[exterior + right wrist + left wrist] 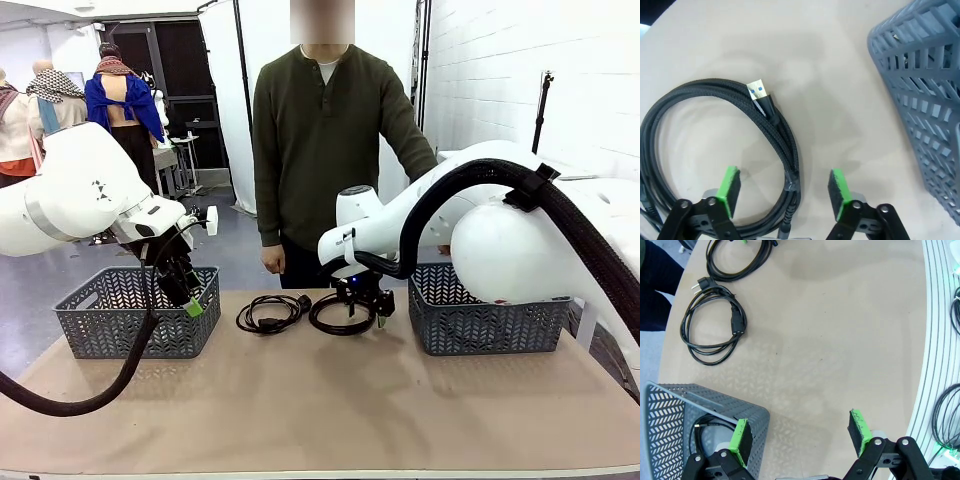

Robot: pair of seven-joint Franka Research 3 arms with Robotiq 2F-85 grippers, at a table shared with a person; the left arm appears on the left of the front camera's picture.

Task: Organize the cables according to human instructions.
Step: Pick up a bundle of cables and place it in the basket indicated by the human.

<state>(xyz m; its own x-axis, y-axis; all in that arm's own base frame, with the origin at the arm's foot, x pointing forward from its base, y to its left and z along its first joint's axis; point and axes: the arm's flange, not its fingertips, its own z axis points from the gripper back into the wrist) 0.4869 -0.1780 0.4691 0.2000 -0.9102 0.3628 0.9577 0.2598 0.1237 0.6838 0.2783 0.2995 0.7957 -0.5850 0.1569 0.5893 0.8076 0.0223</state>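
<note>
Cable coil (782, 142), braided black cord with gold plug, lying on tan tabletop (830, 65) beside grey lattice basket (920, 100), bundled strands between spread green pads of right gripper (784, 192). Centre on wrapped section, close firmly, catch every loop. Left gripper (802, 432) also spread, nothing held.
</note>
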